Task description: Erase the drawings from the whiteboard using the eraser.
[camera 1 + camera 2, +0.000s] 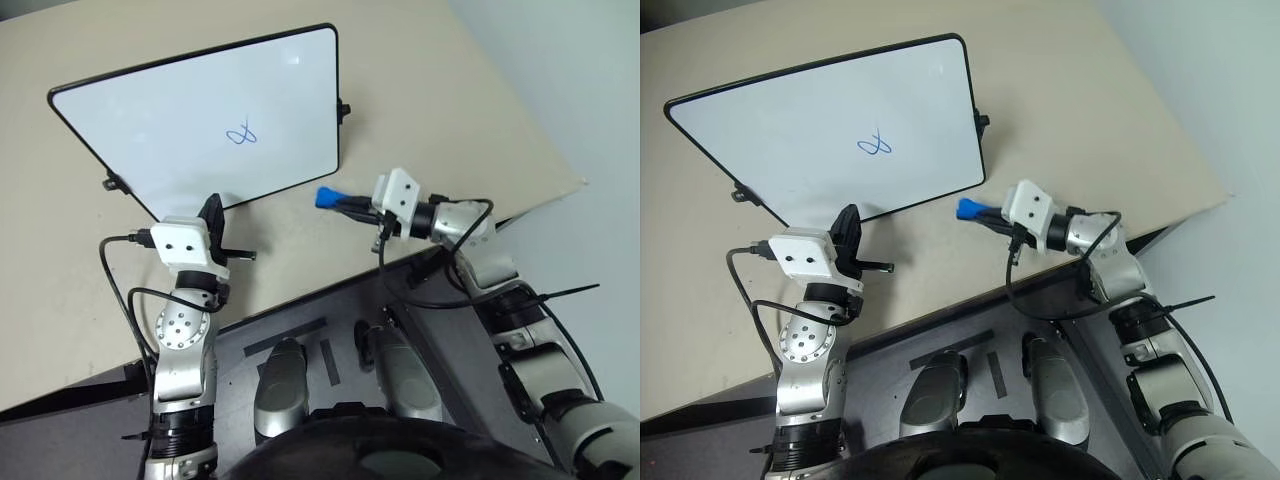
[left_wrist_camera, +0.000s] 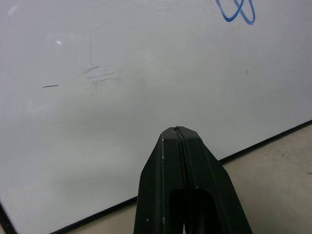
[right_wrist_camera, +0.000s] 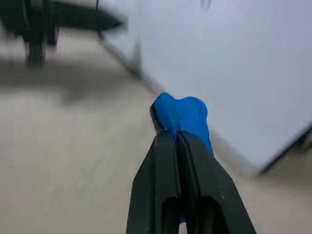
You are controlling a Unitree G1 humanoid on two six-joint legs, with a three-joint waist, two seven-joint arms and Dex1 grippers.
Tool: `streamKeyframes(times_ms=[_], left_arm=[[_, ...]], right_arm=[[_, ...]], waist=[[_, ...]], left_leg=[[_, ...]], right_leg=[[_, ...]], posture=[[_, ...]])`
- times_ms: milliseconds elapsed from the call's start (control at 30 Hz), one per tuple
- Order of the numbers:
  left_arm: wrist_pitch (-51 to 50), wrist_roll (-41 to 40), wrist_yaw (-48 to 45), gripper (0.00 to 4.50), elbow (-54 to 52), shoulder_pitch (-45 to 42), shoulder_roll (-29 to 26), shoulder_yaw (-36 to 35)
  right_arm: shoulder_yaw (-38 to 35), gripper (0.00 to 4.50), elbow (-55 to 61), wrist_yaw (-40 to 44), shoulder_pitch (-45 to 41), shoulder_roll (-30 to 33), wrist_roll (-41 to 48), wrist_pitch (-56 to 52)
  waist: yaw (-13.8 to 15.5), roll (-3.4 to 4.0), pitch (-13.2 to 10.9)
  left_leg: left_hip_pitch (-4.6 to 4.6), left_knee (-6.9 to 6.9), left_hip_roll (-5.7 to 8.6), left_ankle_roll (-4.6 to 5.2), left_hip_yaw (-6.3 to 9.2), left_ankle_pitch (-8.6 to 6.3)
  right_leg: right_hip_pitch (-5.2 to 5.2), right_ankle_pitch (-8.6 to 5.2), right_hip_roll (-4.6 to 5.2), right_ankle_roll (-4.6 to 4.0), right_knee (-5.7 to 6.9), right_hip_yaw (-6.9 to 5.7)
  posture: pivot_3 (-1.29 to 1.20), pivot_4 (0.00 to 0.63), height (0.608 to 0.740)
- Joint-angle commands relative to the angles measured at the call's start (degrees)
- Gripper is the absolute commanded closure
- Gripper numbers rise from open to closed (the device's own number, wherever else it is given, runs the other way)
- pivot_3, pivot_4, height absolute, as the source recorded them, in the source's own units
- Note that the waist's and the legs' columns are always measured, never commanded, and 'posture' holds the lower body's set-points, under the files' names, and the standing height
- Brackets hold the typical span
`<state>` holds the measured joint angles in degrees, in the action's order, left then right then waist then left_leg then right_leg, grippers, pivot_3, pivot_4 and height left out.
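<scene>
Nearest you, your left gripper [image 1: 213,212] sits low at the near edge of the whiteboard [image 1: 150,130], its two black fingers [image 2: 181,161] pressed flat together with nothing between them, tips just past the board's thin black frame and aimed at bare white surface. Across from it, off the board's near right corner, your right gripper [image 1: 345,204] points left with its fingers clenched on the eraser [image 1: 327,197]; the blue lobed end sticks out past the fingertips and hangs above the beige table [image 1: 420,90], close to the board's corner but not touching it. Loose black cables loop off both wrists, clear of the board face. Farther on, the drawings [image 1: 241,133] sit right of the board's centre, a small blue looped scribble, untouched, with open white board between them and either gripper. A few faint grey smudges [image 2: 100,78] mark the board ahead of the left gripper. A small black knob [image 1: 344,110] projects from the board's right edge.
</scene>
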<state>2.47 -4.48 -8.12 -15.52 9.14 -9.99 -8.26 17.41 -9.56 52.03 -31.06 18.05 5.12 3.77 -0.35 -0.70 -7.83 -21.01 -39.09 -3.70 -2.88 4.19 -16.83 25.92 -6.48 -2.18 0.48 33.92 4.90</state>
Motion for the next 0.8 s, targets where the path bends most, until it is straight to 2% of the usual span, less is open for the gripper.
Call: streamKeyframes(times_ms=[33, 200, 367, 500, 633, 800], left_arm=[[1.8, 0.4, 0.1, 4.5, 0.1, -0.3, -0.4, -0.5], [2.5, 0.5, 0.4, 4.5, 0.6, -0.1, -0.8, -1.4], [2.8, 0.6, 1.0, 4.5, -0.1, 0.9, -0.8, -2.1], [2.9, 0.6, 1.5, 4.5, -0.5, 1.6, -0.6, -2.1], [3.0, 0.8, 1.7, 4.5, -0.7, 1.7, -0.4, -2.1], [3.0, 0.8, 1.9, 4.5, -0.5, 1.4, -0.2, -2.1]], right_arm=[[1.9, 4.46, -2.6, -0.7, -6.2, -2.7, -3.6, 8.7], [4.6, 4.46, -15.8, -3.1, -14.7, -6.3, -9.9, 21.7], [5.1, 4.46, -29.7, -6.4, -21.3, -9.7, -13.7, 31.5], [6.1, 4.46, -39.7, -12.6, -26.5, -10.9, -19.4, 38.0], [5.5, 4.46, -45.8, -20.0, -30.8, -11.7, -23.2, 41.9], [3.6, 4.46, -48.1, -27.8, -33.8, -11.9, -25.1, 46.0]], waist=[[-0.1, 0.0, 0.0], [0.0, 0.0, 0.0], [0.0, 0.0, 0.0], [0.1, 0.0, 0.0], [0.0, 0.0, 0.0], [0.0, 0.01, 0.0]], left_leg=[[0.0, 0.01, -0.03, -0.01, 0.0, 0.0], [-0.06, 0.12, -0.2, -0.05, 0.16, -0.05], [-0.2, 0.14, -0.34, -0.11, 0.19, -0.12], [-0.34, 0.12, -0.37, -0.12, 0.2, -0.19], [-0.43, 0.12, -0.43, -0.11, 0.2, -0.21], [-0.44, 0.1, -0.48, -0.09, 0.19, -0.22]], right_leg=[[0.05, 0.03, -0.02, -0.05, 0.01, 0.0], [0.26, 0.4, -0.17, -0.65, 0.01, -0.01], [0.44, 0.44, -0.16, -0.7, -0.01, 0.06], [0.59, 0.44, -0.15, -0.71, -0.01, 0.07], [0.7, 0.48, -0.15, -0.77, 0.0, 0.06], [0.8, 0.66, -0.16, -0.97, 0.01, -0.04]], posture=[[0.0, 0.15, 0.74], [0.0, 0.15, 0.74], [0.0, 0.15, 0.74], [0.0, 0.15, 0.74], [0.0, 0.15, 0.74], [0.0, 0.15, 0.74]])
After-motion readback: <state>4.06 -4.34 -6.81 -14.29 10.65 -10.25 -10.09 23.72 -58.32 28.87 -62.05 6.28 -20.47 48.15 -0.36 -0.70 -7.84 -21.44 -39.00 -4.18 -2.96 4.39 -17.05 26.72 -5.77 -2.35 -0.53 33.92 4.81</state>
